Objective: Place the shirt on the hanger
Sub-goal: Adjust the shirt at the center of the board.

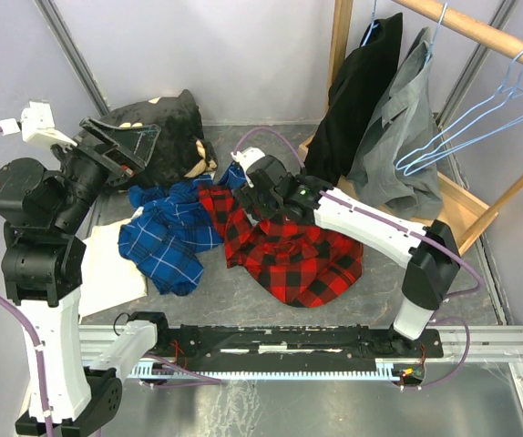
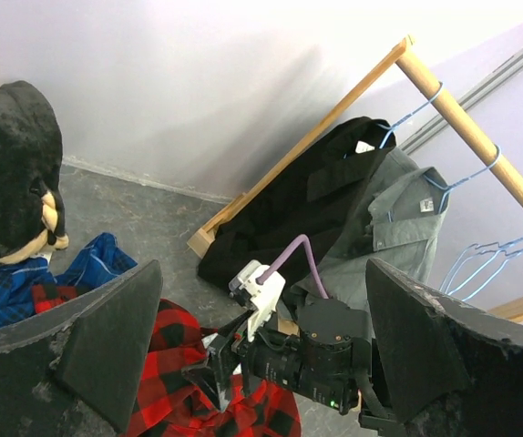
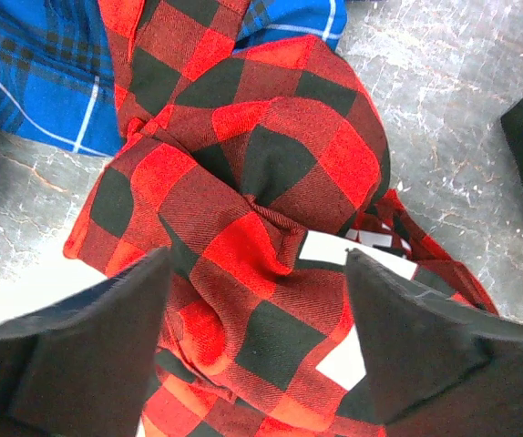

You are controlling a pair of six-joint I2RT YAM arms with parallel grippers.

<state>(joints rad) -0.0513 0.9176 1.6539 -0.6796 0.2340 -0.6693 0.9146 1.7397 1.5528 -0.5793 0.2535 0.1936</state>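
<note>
Grey, scuffed tabletop (image 1: 480, 300) fills the floor of the booth, with pale walls behind. On my overhead view the red-and-black shirt (image 1: 289, 250) lies crumpled near the middle. Its upper left end is tucked against a blue plaid shirt (image 1: 170, 237), and I cannot tell which cloth overlaps which there. The right gripper (image 3: 257, 273) hangs over that end of the shirt. From its own camera I see the two fingers (image 3: 88, 355) spread, with a bunched fold of red check between and below them. Whether the pads touch the cloth I cannot tell. Only scraps of white print (image 3: 325, 250) show among the folds, too broken to read.

The left gripper (image 1: 138, 146) is raised at the far left, fingers spread wide and holding nothing. It blocks part of a black heap (image 1: 170, 123) at the back, which I cannot identify.

On the right, a wooden rail (image 1: 480, 32) is cut off by the frame. A black jacket (image 1: 362, 91) and a grey shirt (image 1: 398, 137) hang from it. Beside them are light-blue wire hangers (image 1: 480, 118), bare and well apart from the red shirt. They overlap, so I cannot count them.
</note>
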